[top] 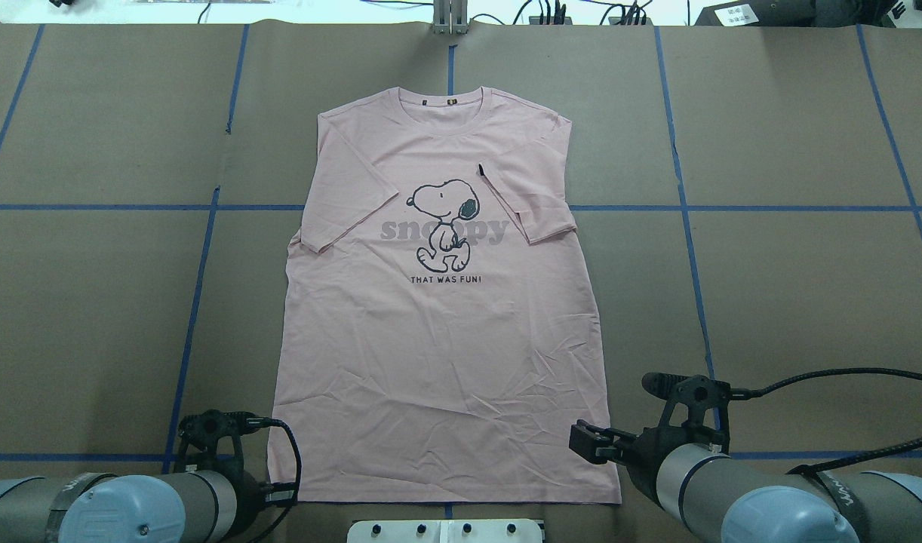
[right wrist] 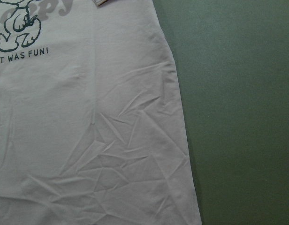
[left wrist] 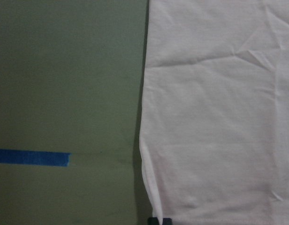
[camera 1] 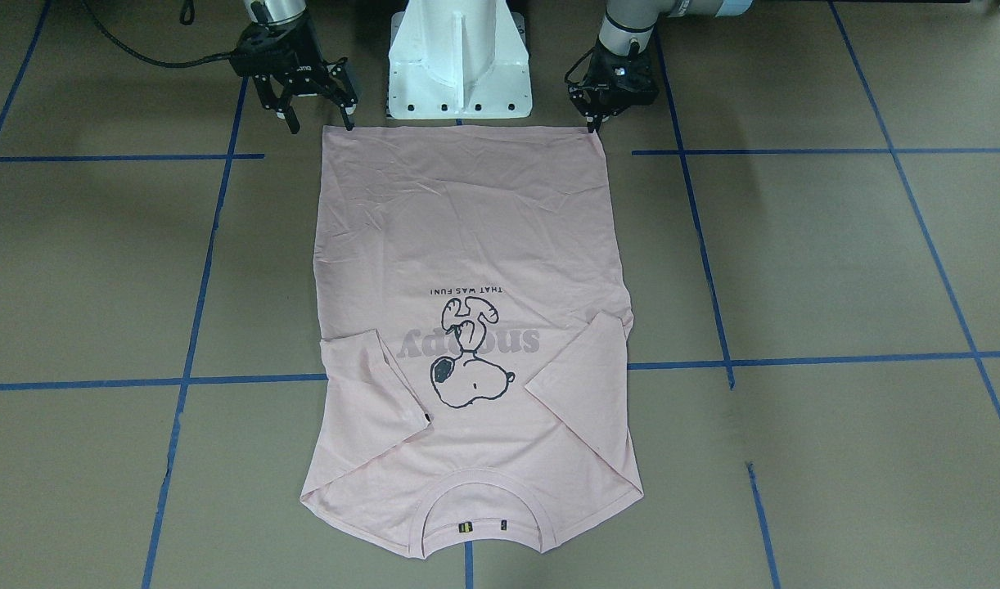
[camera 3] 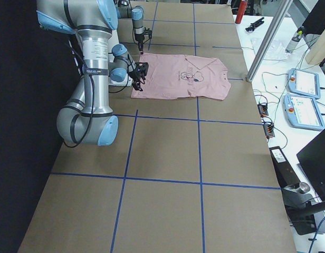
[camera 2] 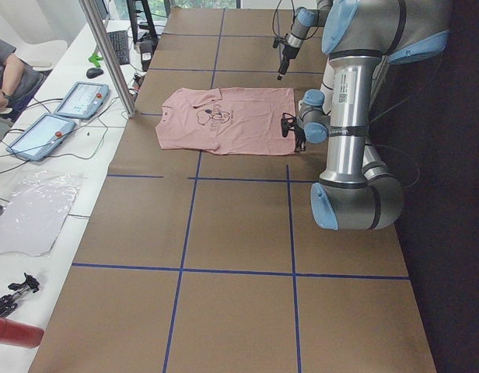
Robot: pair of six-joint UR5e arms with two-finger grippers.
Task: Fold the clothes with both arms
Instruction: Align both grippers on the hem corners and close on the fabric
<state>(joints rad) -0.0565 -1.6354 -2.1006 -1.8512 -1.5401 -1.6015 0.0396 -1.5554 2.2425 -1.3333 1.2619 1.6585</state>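
Note:
The pale pink T-shirt (camera 1: 467,221) lies flat and face up on the table, collar away from the robot, both sleeves folded in over the front. It also shows in the overhead view (top: 438,362). My left gripper (camera 1: 592,124) is low at the hem corner on its side. Its fingertips (left wrist: 159,220) meet at that corner, so it looks shut on the hem. My right gripper (camera 1: 320,124) hangs open just above the other hem corner, holding nothing. Its wrist view shows the shirt's side edge (right wrist: 177,93) and no fingers.
The white pedestal base (camera 1: 459,65) stands just behind the hem, between the arms. Brown table covering with blue tape lines (camera 1: 246,378) surrounds the shirt. A black cable (top: 808,373) trails from the right wrist. A metal post (camera 2: 107,54) and tablets (camera 2: 80,97) are at the far edge.

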